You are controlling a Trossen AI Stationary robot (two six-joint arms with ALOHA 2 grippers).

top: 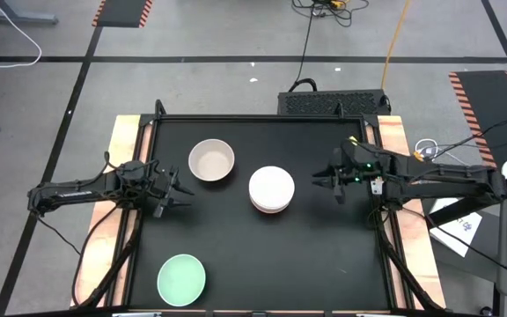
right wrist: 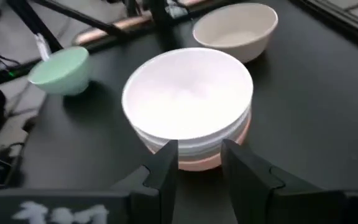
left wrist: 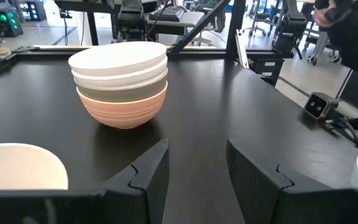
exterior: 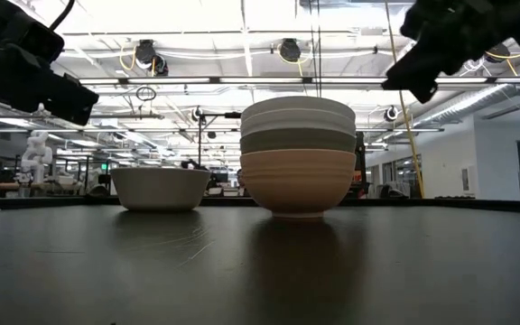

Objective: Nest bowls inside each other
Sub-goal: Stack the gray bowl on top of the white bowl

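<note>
Landmark: nested stack of four bowls near the middle of the black table, white bowl on top, second white under it, olive-brown bowl next, salmon-orange bowl at the bottom.

Near to far from the table's front edge: mint green bowl sits alone near the front, well apart from the stack on its left-front side. Left gripper hovers left of the stack, fingers spread, holding nothing, pointed at the stack. Right gripper hovers just right of the stack, above the table, fingers parted, nothing pinched. Beige-grey bowl stands upright, empty, near the stack on its left-rear side, not touching it.
</note>
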